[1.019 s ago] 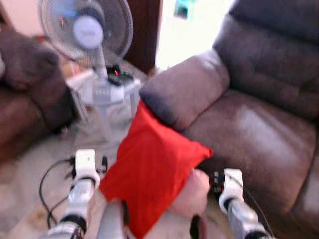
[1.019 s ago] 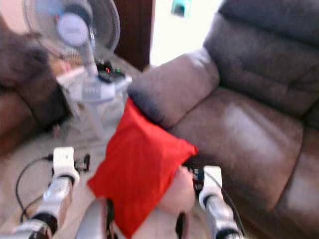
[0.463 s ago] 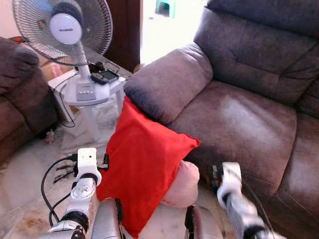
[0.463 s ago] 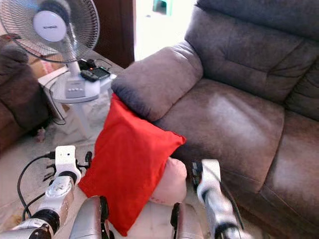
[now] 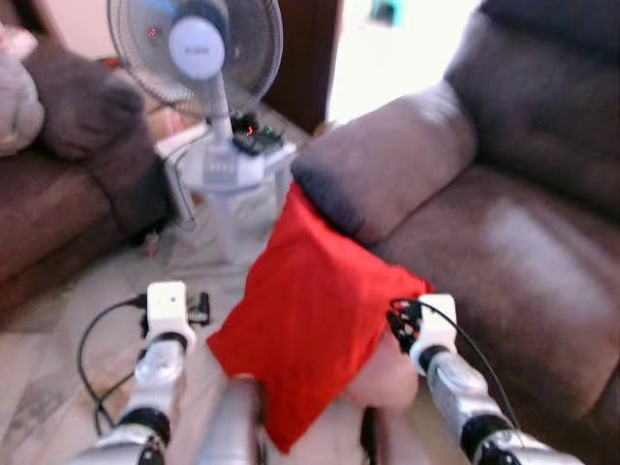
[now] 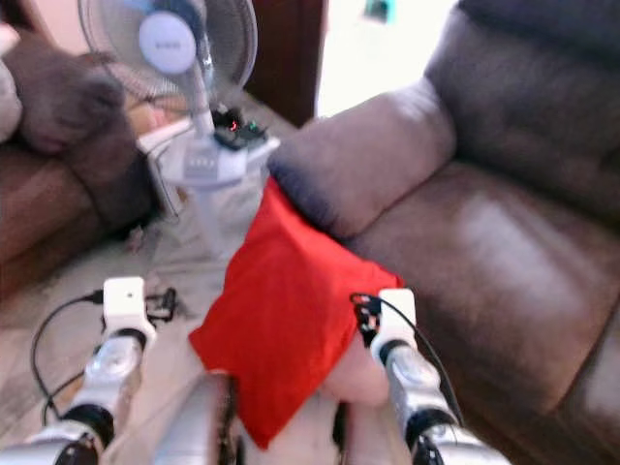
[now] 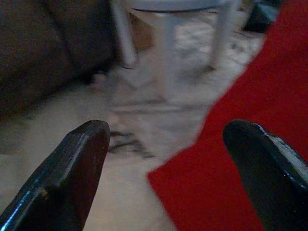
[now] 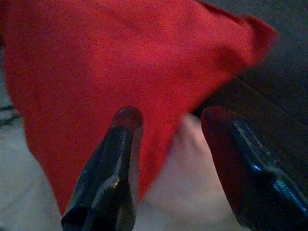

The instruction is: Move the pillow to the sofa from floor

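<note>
Left eye view: the red pillow (image 5: 315,344) stands on edge on the floor (image 5: 58,339), its top corner leaning against the sofa (image 5: 504,242) armrest, with a pale pink cushion (image 5: 383,373) tucked behind its lower edge beside the sofa front. The right gripper (image 8: 166,159) is parted, its fingers astride the pillow's edge where red cloth meets pink cushion, not yet closed. The left gripper (image 7: 166,159) is also parted, holding nothing, just beside the pillow's far edge, away from the sofa. A fan (image 5: 199,58) on a white stand is near the sofa armrest. Risk: if the right gripper closes here, it may pinch the pink cushion along with the pillow, or catch only loose cloth and slip.
</note>
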`<state>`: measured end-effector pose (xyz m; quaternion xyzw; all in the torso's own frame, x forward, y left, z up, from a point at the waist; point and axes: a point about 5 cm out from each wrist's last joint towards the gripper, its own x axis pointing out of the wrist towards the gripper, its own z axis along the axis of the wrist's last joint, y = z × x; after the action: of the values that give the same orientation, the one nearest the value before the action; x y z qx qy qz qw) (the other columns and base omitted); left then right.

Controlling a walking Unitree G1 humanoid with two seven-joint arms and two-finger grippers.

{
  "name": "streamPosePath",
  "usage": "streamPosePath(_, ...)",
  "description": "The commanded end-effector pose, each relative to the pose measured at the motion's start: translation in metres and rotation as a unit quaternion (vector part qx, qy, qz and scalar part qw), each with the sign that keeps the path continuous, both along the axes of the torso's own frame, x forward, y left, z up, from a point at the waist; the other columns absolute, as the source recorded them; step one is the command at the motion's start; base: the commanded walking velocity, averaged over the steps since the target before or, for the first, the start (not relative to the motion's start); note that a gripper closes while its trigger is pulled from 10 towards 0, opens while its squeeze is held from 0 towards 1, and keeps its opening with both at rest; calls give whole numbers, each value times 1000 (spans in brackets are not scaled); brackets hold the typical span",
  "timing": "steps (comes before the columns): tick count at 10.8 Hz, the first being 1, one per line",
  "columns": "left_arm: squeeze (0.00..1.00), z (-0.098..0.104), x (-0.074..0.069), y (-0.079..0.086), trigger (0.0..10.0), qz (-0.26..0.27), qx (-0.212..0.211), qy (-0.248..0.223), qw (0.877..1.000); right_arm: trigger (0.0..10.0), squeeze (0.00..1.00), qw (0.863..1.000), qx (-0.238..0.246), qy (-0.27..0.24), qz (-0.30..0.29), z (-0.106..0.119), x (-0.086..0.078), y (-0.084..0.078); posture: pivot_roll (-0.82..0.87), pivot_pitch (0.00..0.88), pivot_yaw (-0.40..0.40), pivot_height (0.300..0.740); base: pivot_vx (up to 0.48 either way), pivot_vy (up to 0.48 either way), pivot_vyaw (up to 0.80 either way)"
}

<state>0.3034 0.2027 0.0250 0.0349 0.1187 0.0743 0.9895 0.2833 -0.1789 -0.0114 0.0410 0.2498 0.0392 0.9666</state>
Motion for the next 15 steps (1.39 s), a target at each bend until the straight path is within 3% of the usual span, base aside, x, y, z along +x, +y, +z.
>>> streamPosePath(1, 0, 0, 1, -2, 10000, -7, 7, 1, 1000, 10000, 0, 1000, 4, 3, -4, -2, -2, -2, 29, 41, -95, 579, 0, 0, 0)
streamPosePath(6, 0, 6, 6, -8, 10000, -22, 4, -15, 1000, 10000, 0, 1000, 10, 0, -3, -3, -4, -2, 27, 34, -91, 579, 0, 0, 0)
streamPosePath(15, 0, 8, 8, -6, 10000, -8, -8, -19, 1000, 10000, 0, 1000, -1, -2, -20, -1, -3, -9, 26, 52, -95, 579, 280, 0, 49)
